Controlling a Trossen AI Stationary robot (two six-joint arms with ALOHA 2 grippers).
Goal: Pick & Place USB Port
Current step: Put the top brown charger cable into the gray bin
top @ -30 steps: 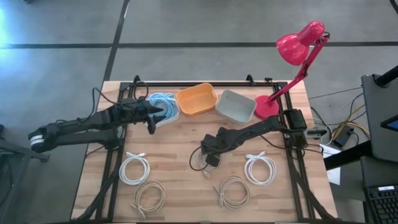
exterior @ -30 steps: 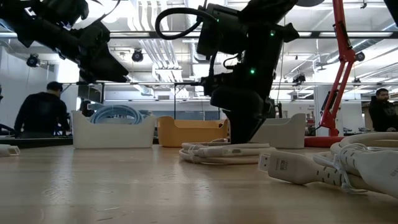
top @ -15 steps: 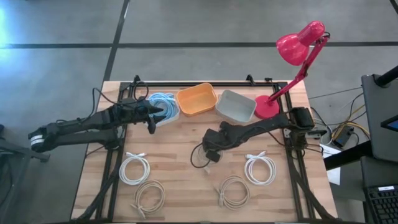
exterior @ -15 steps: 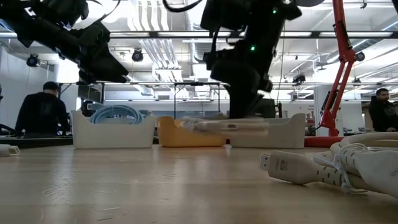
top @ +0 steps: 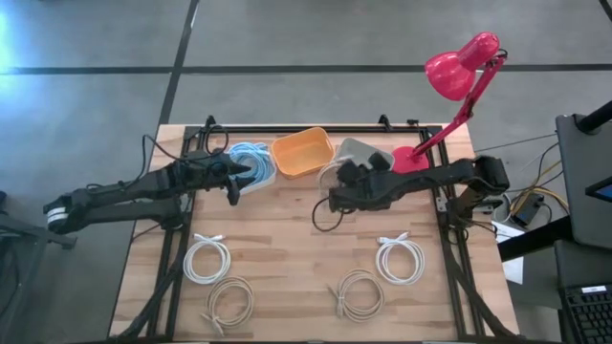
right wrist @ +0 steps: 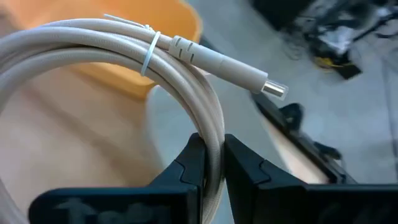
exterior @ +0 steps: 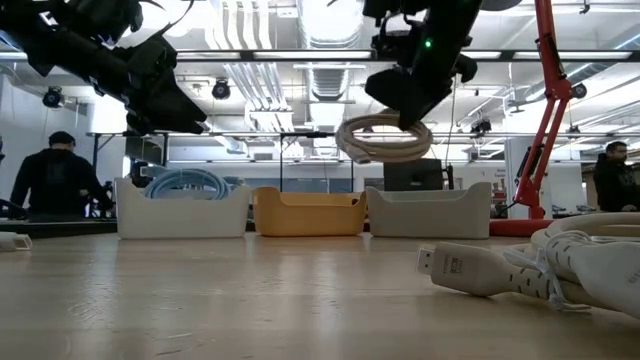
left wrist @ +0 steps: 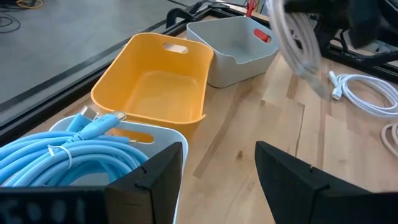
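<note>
Desk (top: 287,239) of pale wood fills the centre of the high view, with three bins along its upper edge: a white bin (top: 256,172) of blue cable at left, an orange bin (top: 302,153) in the middle, a grey bin (top: 368,158) to the right. A second ago the beige USB cable coil (exterior: 383,137) lay on the boards at centre; now it hangs clear of the desk, pinched between the closed fingers of the right end effector (right wrist: 211,163), just beside the grey bin's near edge. That suggests the pick is done and only the drop remains. Left end effector (left wrist: 217,180) hovers open by the white bin. Four more coils lie low in frame.
</note>
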